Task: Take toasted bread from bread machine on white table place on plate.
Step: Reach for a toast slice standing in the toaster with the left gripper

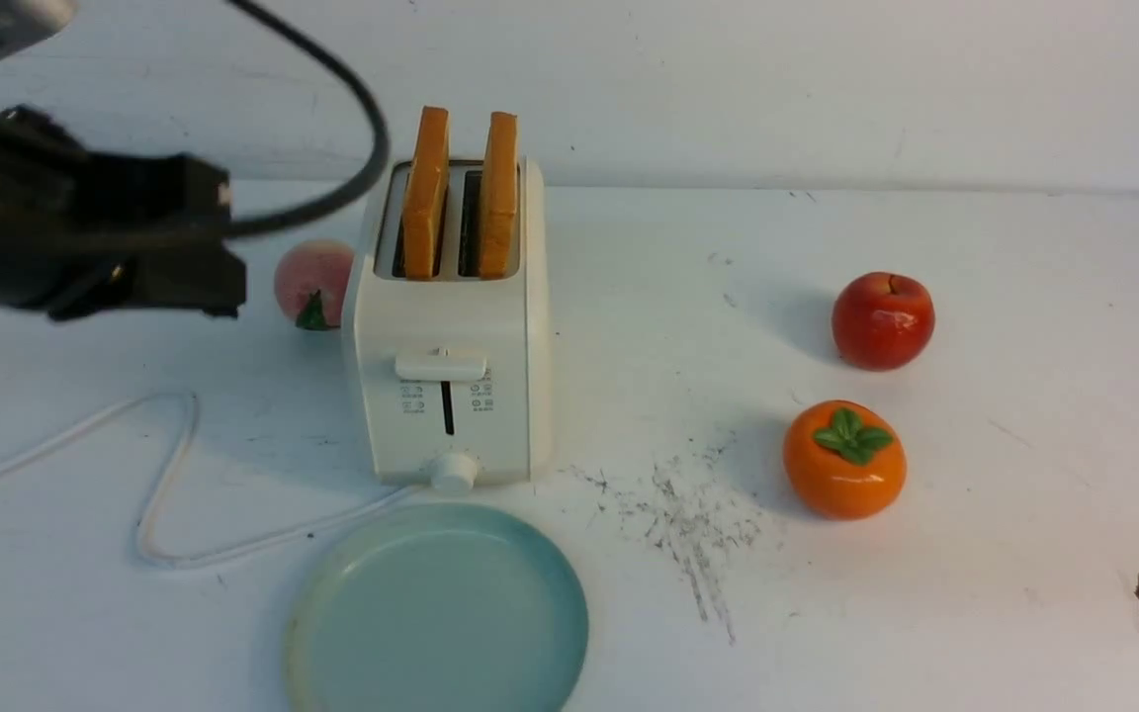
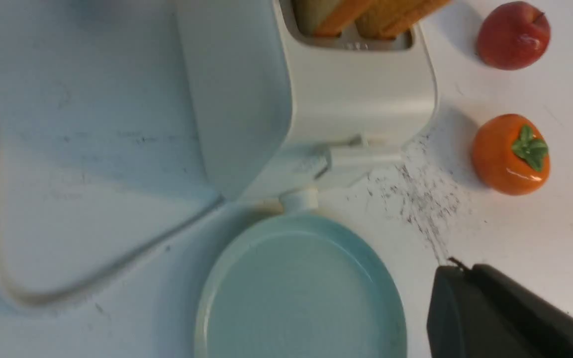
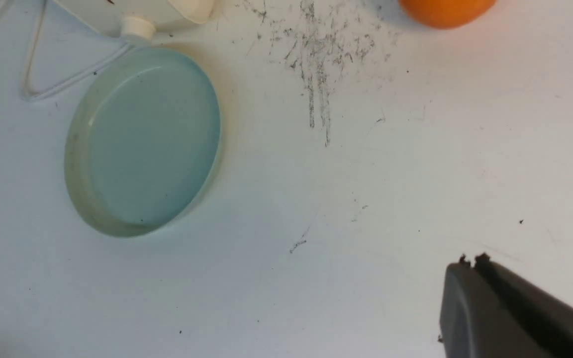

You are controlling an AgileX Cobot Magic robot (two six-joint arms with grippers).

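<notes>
You will find no text, brand or number clear enough to read. The only print is the small grey icons (image 1: 413,399) on the front of the bread machine (image 1: 451,326), either side of its lever slot (image 1: 447,407); they are too small to make out.

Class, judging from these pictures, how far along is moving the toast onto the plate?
Done: nothing. Both slices of toasted bread stand in the bread machine, and the plate is bare. In hand: nothing; the left gripper and right gripper are shut and empty. Left: both slices.
</notes>
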